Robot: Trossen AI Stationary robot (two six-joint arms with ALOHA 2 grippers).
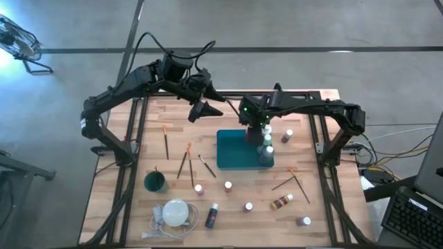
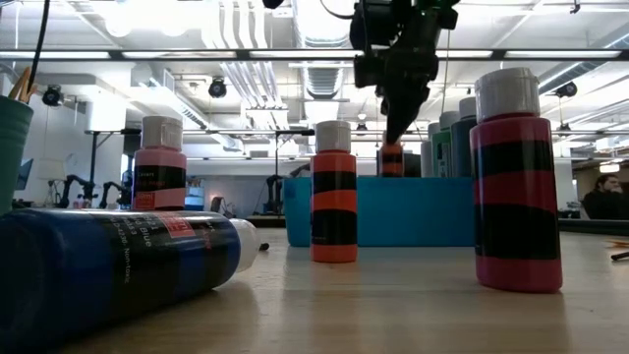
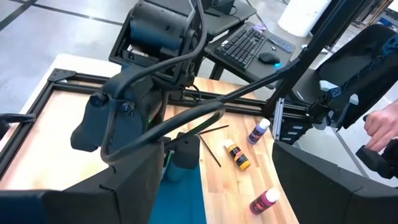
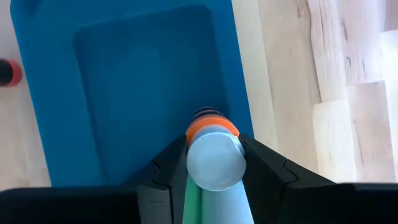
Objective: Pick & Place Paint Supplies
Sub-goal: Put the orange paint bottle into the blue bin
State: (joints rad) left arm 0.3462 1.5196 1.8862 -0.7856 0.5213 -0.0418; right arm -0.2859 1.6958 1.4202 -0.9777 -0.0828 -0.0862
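My right gripper (image 1: 255, 128) is over the far right corner of the teal tray (image 1: 235, 153), shut on an orange-and-black paint bottle (image 2: 391, 159). Several more bottles (image 1: 266, 150) stand in the tray's right end. Other bottles (image 1: 228, 185) stand or lie on the near half of the table, among them a dark blue one (image 1: 211, 216) and an orange one (image 1: 282, 201) on their sides. Thin brushes (image 1: 183, 163) lie left of the tray, with more to its near right (image 1: 293, 180). My left gripper (image 1: 204, 109) hangs open above the far left of the table, holding nothing. My right gripper pinches the bottle's white cap (image 4: 214, 163) between its two fingers (image 4: 166, 169), coming from above and pointing down. The bottle hangs about upright below the fingers, inside the tray's outline. The tray wall (image 2: 423, 211) hides its bottom, so whether it rests on the tray floor does not show.
A green cup (image 1: 156, 182) holding brushes and a white disc with a cord (image 1: 175, 212) sit near the table's near left corner. A bottle (image 1: 287, 135) stands just right of the tray. The tray's left half (image 4: 137, 93) is bare. A person's hand (image 3: 380, 127) shows beyond the table.
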